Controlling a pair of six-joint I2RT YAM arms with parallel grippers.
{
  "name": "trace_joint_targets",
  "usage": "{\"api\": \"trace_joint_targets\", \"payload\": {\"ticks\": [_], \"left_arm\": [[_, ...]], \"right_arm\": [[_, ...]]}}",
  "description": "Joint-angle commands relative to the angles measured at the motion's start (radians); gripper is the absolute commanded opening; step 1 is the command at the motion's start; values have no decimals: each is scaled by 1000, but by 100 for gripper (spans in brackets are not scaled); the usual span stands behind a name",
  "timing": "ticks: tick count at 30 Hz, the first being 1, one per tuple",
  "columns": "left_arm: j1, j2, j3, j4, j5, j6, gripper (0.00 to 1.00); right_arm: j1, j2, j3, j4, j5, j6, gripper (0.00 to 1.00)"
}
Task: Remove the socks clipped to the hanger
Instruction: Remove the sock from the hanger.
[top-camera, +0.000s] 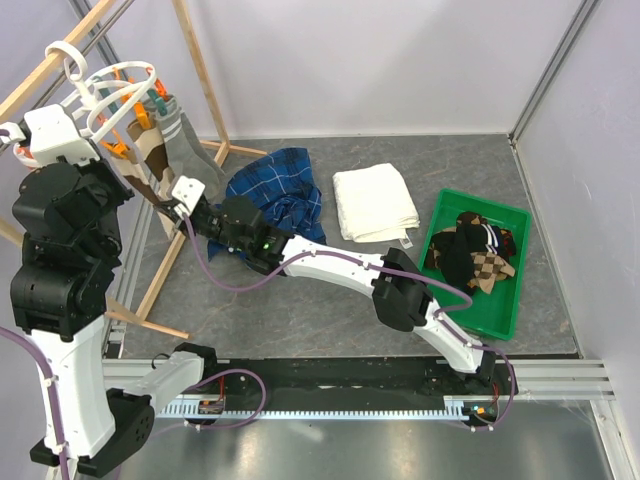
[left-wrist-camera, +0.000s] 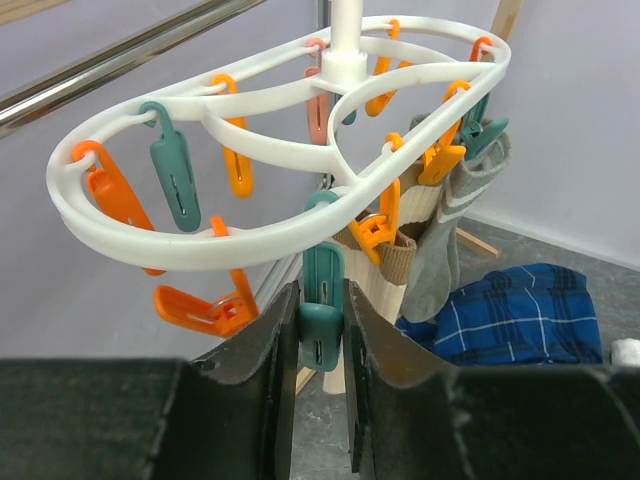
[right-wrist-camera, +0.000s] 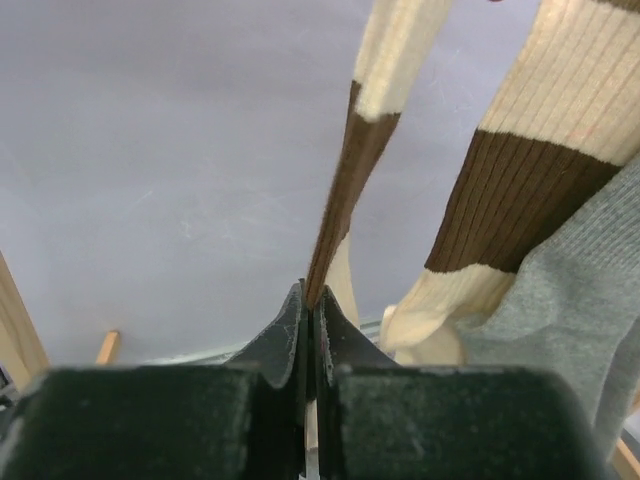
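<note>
The white round hanger (top-camera: 120, 90) hangs from the wooden rack at the far left, with orange and teal clothespins. In the left wrist view its ring (left-wrist-camera: 250, 240) is just above my left gripper (left-wrist-camera: 320, 300), which is around a dangling teal clothespin (left-wrist-camera: 322, 335). A grey sock (left-wrist-camera: 445, 250) and cream-and-brown striped socks (left-wrist-camera: 390, 285) hang from pins behind it. My right gripper (right-wrist-camera: 310, 295) reaches in from the right (top-camera: 170, 205). It is shut on the lower end of one striped sock (right-wrist-camera: 350, 170). A second striped sock (right-wrist-camera: 540, 150) and the grey sock (right-wrist-camera: 570, 300) hang beside it.
A green bin (top-camera: 515, 290) at the right holds several removed socks (top-camera: 475, 255). A blue plaid shirt (top-camera: 280, 190) and a folded white towel (top-camera: 373, 200) lie on the grey table. Wooden rack poles (top-camera: 205, 90) stand around the hanger.
</note>
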Motion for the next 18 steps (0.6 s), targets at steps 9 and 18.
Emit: {"api": "trace_joint_targets", "payload": {"ticks": [9, 18], "left_arm": [[-1, -65, 86, 21, 201, -96, 50], [-1, -138, 71, 72, 449, -199, 50]], "right_arm": [[76, -174, 23, -143, 128, -101, 0], [159, -173, -3, -157, 229, -225, 0]]}}
